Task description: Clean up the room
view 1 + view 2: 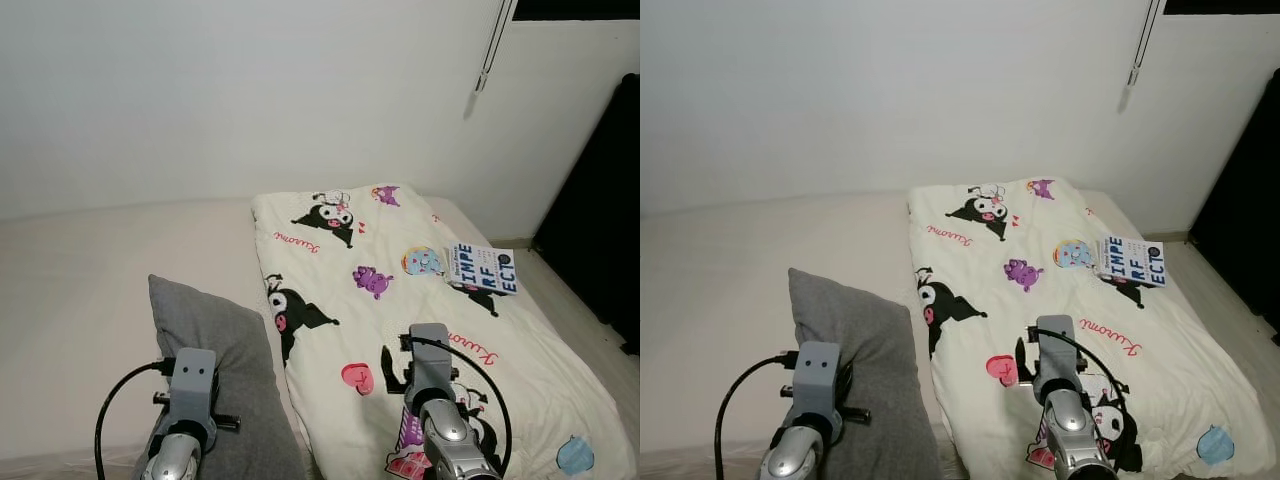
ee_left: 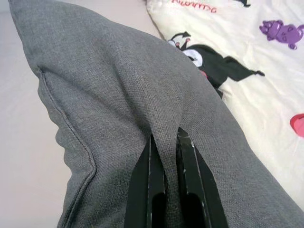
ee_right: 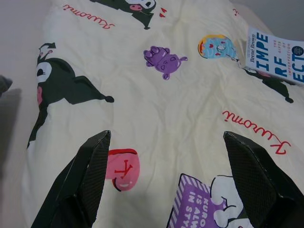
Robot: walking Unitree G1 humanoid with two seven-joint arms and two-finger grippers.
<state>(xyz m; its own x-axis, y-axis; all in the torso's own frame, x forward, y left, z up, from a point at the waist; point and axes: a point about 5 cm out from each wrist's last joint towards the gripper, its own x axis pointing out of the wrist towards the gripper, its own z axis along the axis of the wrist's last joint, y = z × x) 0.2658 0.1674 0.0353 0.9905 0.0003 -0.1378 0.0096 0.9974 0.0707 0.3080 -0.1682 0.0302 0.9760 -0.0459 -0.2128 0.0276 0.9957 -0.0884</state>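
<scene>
A grey pillow (image 1: pixel 215 350) is seen above the bed (image 1: pixel 80 290), held up just beside the left edge of a cream cartoon-printed quilt (image 1: pixel 400 300) that is spread over the bed's right part. The pillow's fabric is pinched by the left gripper (image 2: pixel 166 156), whose fingers (image 2: pixel 152 180) are closed together on a raised fold of the cloth. The right gripper (image 3: pixel 166 180) is held above the quilt with its fingers (image 3: pixel 85 175) spread wide apart and nothing between them. A book (image 1: pixel 483 268) with blue lettering is laid flat on the quilt near its right edge, well apart from both grippers. A white wall (image 1: pixel 250 90) is seen behind the bed.
</scene>
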